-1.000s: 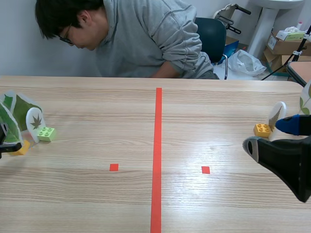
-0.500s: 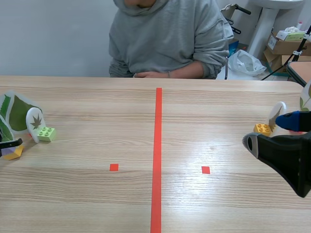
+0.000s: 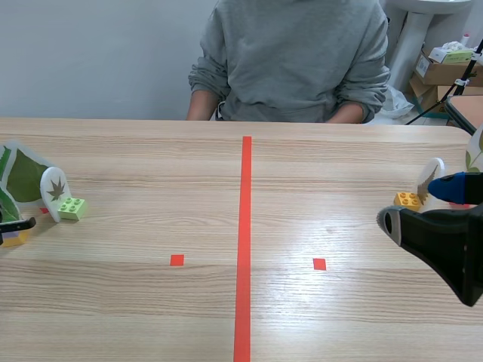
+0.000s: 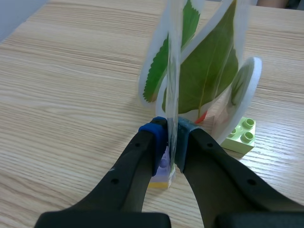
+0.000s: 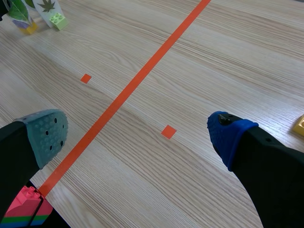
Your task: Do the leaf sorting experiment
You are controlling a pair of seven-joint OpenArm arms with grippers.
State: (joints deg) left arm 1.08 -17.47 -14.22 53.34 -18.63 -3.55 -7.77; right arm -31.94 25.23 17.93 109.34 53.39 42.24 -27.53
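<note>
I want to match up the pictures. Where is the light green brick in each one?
Scene view: the light green brick is at the far left of the table, beside the small leaf card.
Left wrist view: the brick sits ahead of the left gripper, beside that card.
Right wrist view: the brick is far ahead, tiny, beside that card.
Shared landmark: the small leaf card.

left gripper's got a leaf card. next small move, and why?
Probably a short straight lift. The left gripper is shut on the edge of a leaf card whose block rests on the table. Other leaf cards stand close behind it, so sliding sideways could knock them. The right gripper is open and holds nothing.
</note>
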